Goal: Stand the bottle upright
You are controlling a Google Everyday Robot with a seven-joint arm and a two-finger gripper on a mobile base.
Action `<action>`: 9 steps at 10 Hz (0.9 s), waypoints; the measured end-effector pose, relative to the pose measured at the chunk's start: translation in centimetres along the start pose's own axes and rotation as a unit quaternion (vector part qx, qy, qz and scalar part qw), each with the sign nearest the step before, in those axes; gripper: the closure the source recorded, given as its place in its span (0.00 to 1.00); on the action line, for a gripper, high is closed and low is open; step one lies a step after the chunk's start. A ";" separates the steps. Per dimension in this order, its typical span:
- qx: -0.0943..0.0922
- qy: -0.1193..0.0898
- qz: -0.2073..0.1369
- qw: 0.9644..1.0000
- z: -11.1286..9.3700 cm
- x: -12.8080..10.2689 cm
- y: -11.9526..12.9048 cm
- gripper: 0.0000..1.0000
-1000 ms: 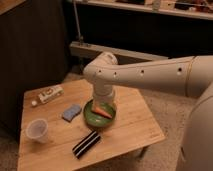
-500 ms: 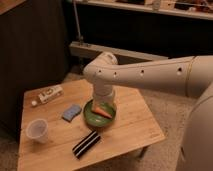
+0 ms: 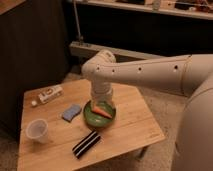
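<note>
Surface: we see a low wooden table (image 3: pixel 131 125) | on it: bottle (image 3: pixel 50 94) lying flat at the far left corner; blue sponge (image 3: pixel 71 112) mid-left; green bowl (image 3: pixel 93 122) just beside the sponge; clear cup (image 3: pixel 37 130) upright at the left edge; striped packet (image 3: pixel 86 144) near the front | gripper (image 3: pixel 102 106): over the bowl, jaws spread

Pincer (image 3: pixel 103 105) over the green bowl (image 3: pixel 86 113) — largely hidden by the arm (image 3: pixel 145 70); bottle (image 3: pixel 50 94) label print — unreadable.

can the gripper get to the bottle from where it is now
Probably yes: the gripper hangs over the green bowl, and the bottle lies on its side across the table with nothing standing between them.
</note>
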 end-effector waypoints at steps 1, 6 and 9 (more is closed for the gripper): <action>0.000 0.000 -0.001 1.000 0.0 0.0 0.1 0.35; 0.000 -0.002 -0.003 1.000 -0.1 -0.1 0.3 0.35; -0.023 0.007 0.009 1.000 -1.1 -2.3 1.7 0.35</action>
